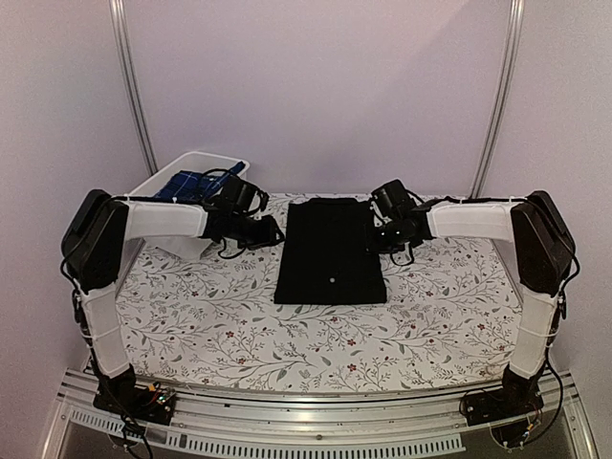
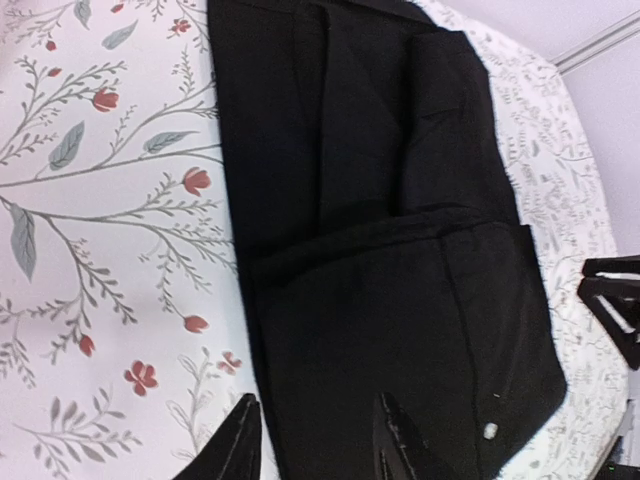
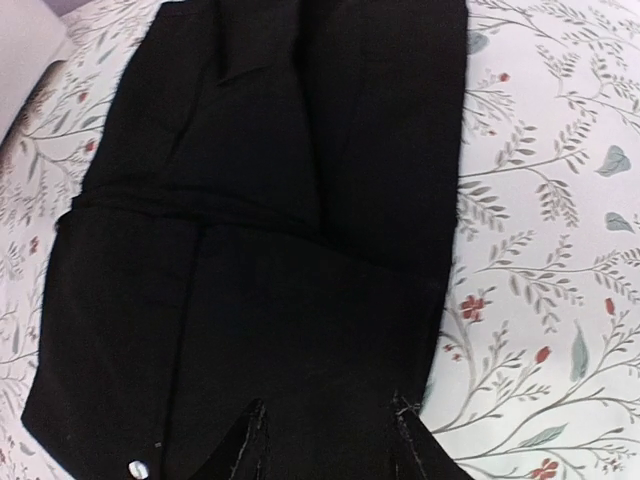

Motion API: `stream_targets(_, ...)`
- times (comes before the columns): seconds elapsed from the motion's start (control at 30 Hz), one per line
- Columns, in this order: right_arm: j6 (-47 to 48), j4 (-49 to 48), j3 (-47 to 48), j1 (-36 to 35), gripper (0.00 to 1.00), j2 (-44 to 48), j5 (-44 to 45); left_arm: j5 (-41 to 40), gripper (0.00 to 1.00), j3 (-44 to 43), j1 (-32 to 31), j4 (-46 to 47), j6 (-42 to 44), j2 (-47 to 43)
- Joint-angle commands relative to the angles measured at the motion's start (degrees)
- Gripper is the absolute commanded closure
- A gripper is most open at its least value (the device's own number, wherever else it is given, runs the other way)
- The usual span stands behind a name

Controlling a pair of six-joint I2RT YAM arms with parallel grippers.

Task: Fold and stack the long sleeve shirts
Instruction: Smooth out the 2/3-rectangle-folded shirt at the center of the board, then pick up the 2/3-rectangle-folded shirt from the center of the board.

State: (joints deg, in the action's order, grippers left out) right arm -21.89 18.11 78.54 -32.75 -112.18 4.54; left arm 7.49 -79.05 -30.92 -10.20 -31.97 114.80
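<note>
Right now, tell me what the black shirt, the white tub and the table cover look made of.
The black shirt looks like matte woven cloth: soft folds, seams, a pale button. The white tub is probably plastic: smooth, with a thin stiff rim. The table cover is a matte floral-printed sheet lying flat; fabric or vinyl, I cannot tell.

I see the black shirt (image 1: 330, 253) folded into a neat rectangle, lying flat on the flowered bench (image 1: 239, 325), in the middle and towards the far side. Its near edge looks a little wider than its far edge. One small pale button (image 1: 331, 280) shows close to that near edge. From my wrist views the cloth lies in overlapping layers, with a crosswise fold line partway along. The dark blue plaid shirt (image 1: 188, 185) lies bunched inside the white tub (image 1: 215, 160) at the far left, well apart from the black one
</note>
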Motion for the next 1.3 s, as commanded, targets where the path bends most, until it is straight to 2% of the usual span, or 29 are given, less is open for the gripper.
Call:
stream_targets(0.0, -2.26, 1.23, -3.99, -5.16, 0.65, 3.04, -2.79, 7.35, 0.67, 9.98, -1.97, 5.04, -3.55, -6.72)
stream_targets(0.1, -4.70, -1.73, -9.14, -6.14, 0.74, 4.83, -6.09, 13.53, 0.71, 16.65, -2.95, 13.29, -5.72, -9.53)
stream_targets(0.2, -6.82, -3.44, -13.77, -6.36, 0.78, 6.17, -6.43, 15.45, 0.74, 19.26, -4.56, 15.39, -6.84, -8.05)
stream_targets(0.5, -10.16, -6.43, -25.32, -6.31, 0.79, 12.16, -6.73, 15.13, 0.81, 29.41, -6.69, 20.26, -11.33, -8.09)
stream_targets(0.7, -10.79, -6.06, -28.50, -6.36, 0.78, 14.43, -6.47, 13.04, 0.82, 32.72, -6.64, 17.75, -11.24, -10.24)
stream_targets(0.97, -12.12, -5.99, -32.05, -6.27, 0.72, 20.23, -6.75, 9.79, 0.77, 35.21, -6.21, 12.45, -10.03, -19.96)
stream_targets(1.27, -12.30, -9.08, -34.50, -5.13, 0.72, 19.46, -8.47, 12.83, 0.75, 36.74, -5.82, 14.41, -8.63, -17.74)
